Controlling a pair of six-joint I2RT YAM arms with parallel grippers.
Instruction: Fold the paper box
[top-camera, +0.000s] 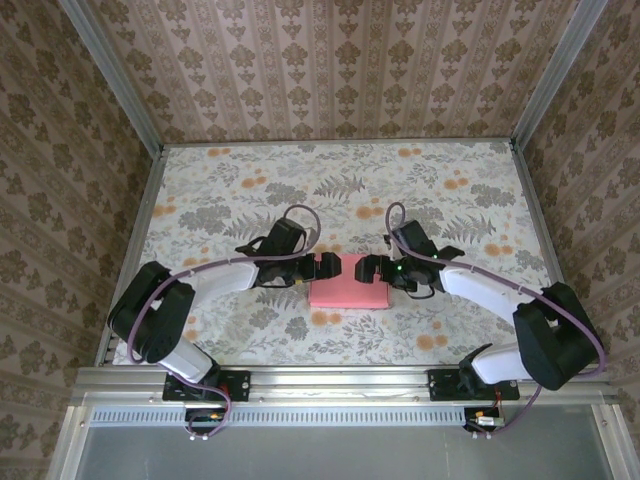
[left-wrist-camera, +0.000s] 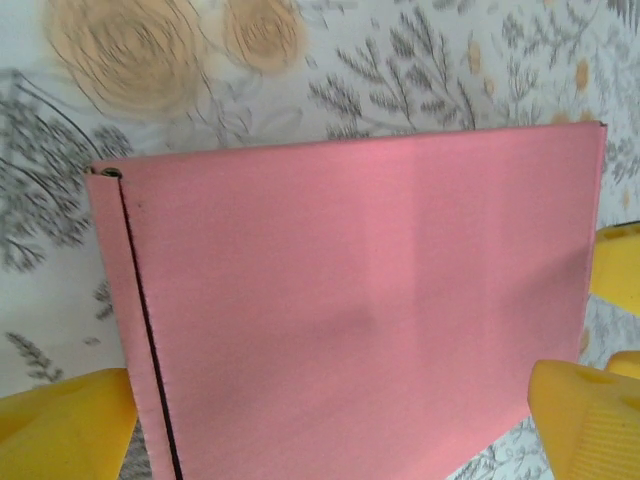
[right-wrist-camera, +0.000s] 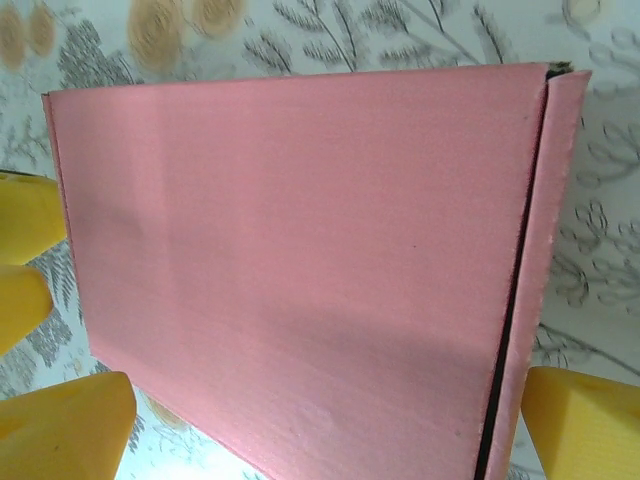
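In the top external view, a shallow rectangular box of thin pink cardboard (top-camera: 348, 296) is seen lying closed and flat on the floral-patterned worktop (top-camera: 230, 190). It sits in the near half of the worktop, between the two arms. The left end effector (top-camera: 327, 268) and the right end effector (top-camera: 366, 270) are poised over the far edge of the box, tips facing each other and just apart. Both stand wide open.

In the left wrist view, the pink top panel is shown from close above. A dark seam (left-wrist-camera: 145, 320) is visible down its left side, where a narrow strip of cardboard meets the panel. The yellow fingers (left-wrist-camera: 60, 425) of the left end effector are spread fully, one at the lower left by the seam and one at the lower right corner. The box spans the gap between them, and contact with the cardboard cannot be told. Further yellow fingertips (left-wrist-camera: 620, 270), those of the other arm, are seen just beside the box's right edge.

In the right wrist view, another seam is seen on the right side of the panel. The right end effector's yellow fingers (right-wrist-camera: 585, 420) are likewise spread to their widest across the box. Whether they touch it cannot be told. The other arm's yellow tips are seen at the left edge.
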